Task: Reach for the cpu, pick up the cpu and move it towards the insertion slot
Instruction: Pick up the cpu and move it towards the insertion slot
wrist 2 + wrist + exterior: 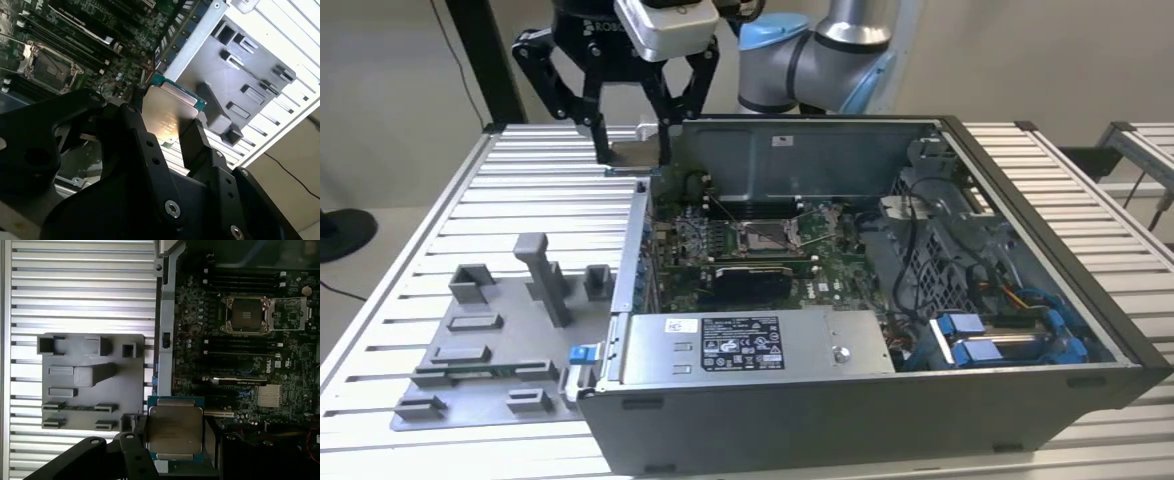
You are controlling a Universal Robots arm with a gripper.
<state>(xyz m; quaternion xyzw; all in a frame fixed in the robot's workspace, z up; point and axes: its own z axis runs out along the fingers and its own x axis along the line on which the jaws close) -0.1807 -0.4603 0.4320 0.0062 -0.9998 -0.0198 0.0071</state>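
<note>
My gripper (634,153) hangs above the back left corner of the open computer case, shut on the cpu (631,153), a thin silvery square plate with a greenish edge. In both wrist views the cpu (174,427) (166,116) sits flat between the black fingers (191,145). The insertion slot (762,236) is a square silver-framed socket in the middle of the green circuit board, to the exterior view's right of and nearer than the gripper. Both wrist views show the slot (246,315) (49,67) lying open, apart from the cpu.
The computer case (854,410) fills the middle of the slatted table. A grey fixture plate (494,340) with raised blocks lies on the table at the exterior view's left of the case. Cables and blue-tabbed drive bays (994,345) crowd the case's right side.
</note>
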